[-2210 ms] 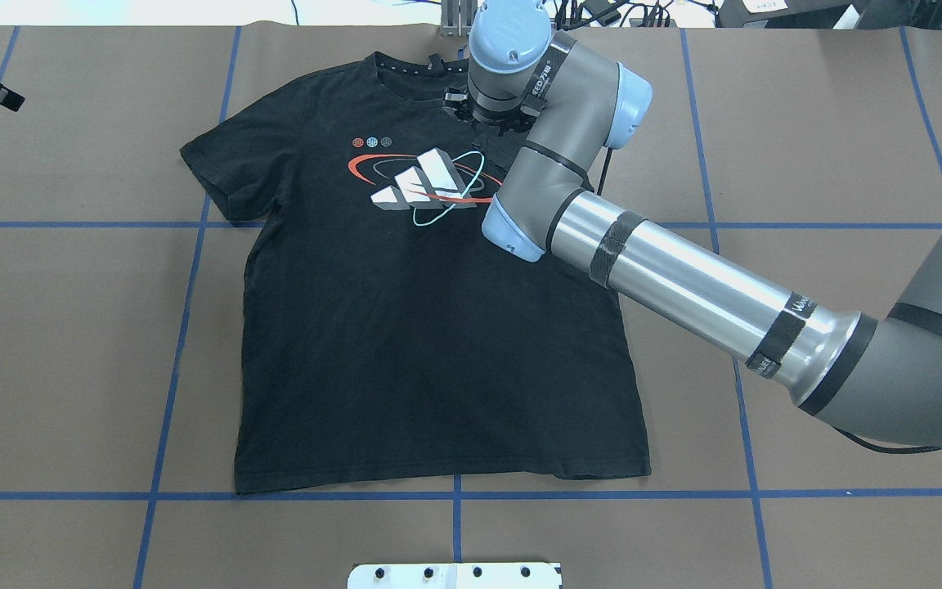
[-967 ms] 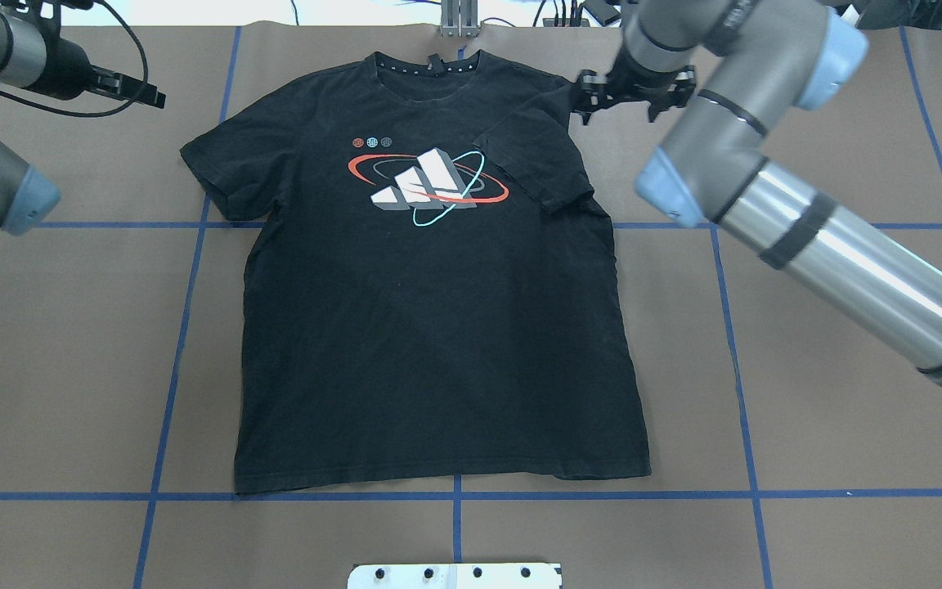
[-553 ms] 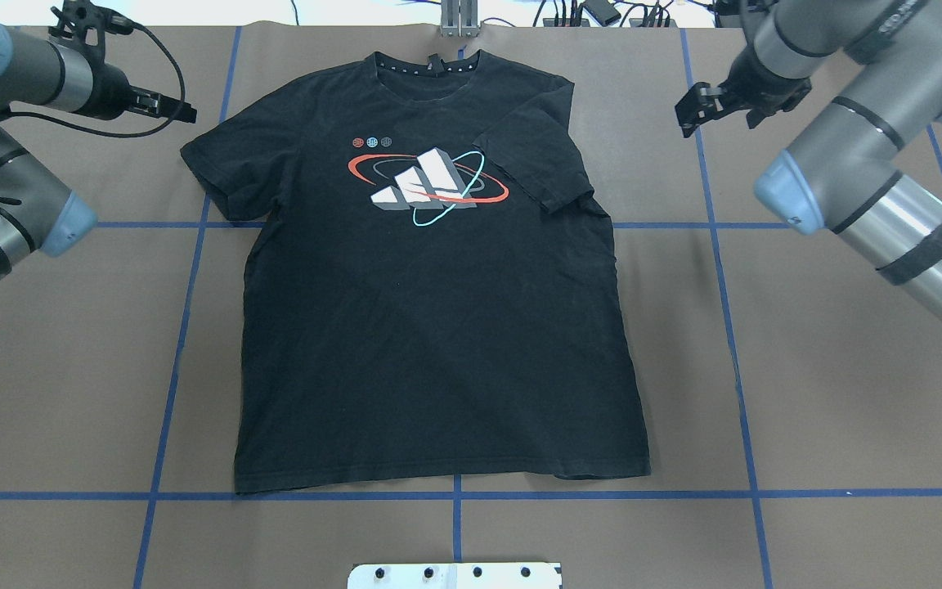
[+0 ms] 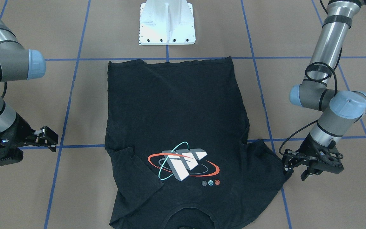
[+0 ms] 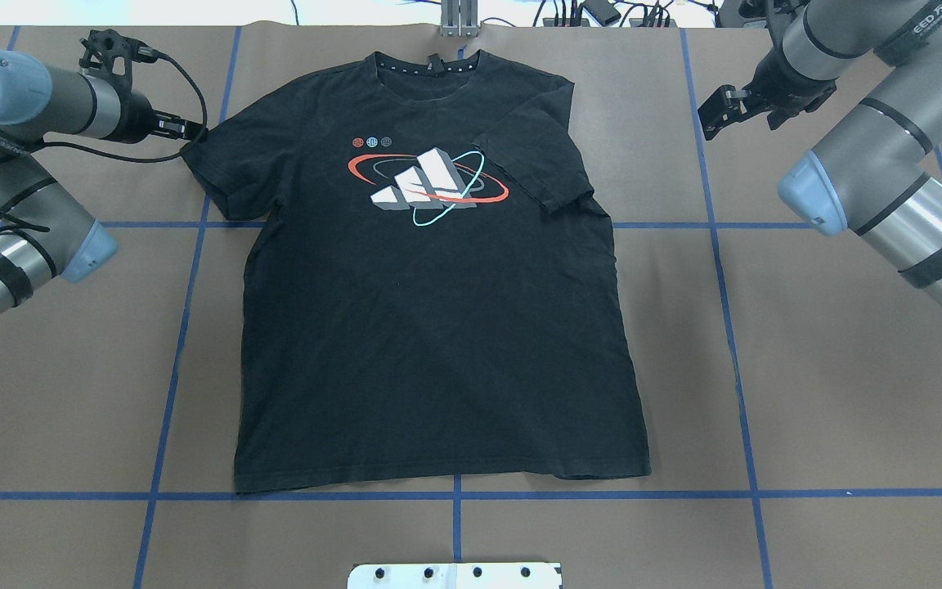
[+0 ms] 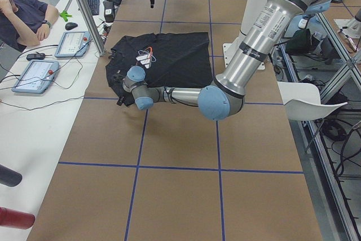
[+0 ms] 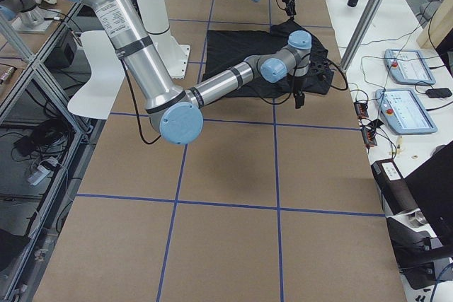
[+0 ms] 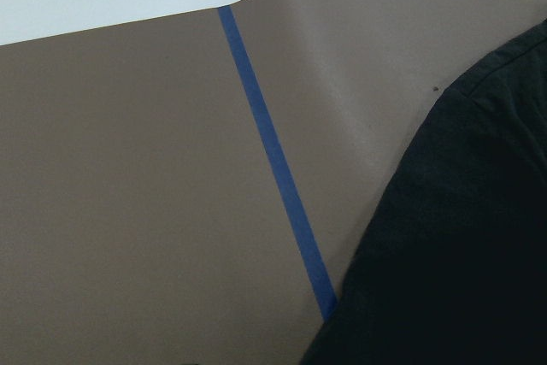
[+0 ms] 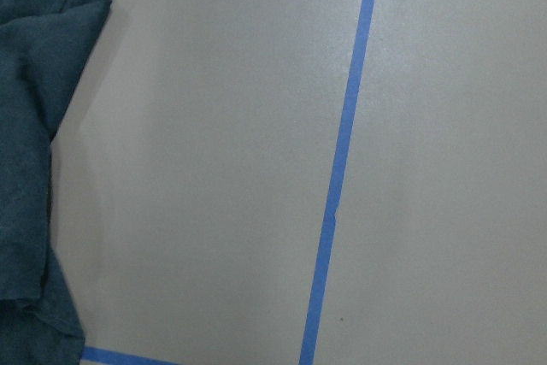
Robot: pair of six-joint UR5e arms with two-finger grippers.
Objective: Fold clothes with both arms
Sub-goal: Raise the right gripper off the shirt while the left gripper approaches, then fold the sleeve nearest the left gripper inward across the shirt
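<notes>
The black T-shirt lies flat and face up on the brown table, collar at the far edge in the overhead view. One sleeve is folded in over the chest beside the print. The other sleeve lies spread out. My left gripper sits low at that sleeve's outer edge, open, with nothing visibly between its fingers. My right gripper is open and holds nothing, off the shirt over bare table. Both wrist views show only shirt edge and tape.
Blue tape lines grid the brown table cover. The white pedestal base stands just beyond the shirt's hem. A person sits at a side desk with tablets past the collar end.
My right arm came off the shirt's chest, leaving the sleeve folded in, and swung away to the right. My left arm came in from the left up to the spread sleeve's edge.
</notes>
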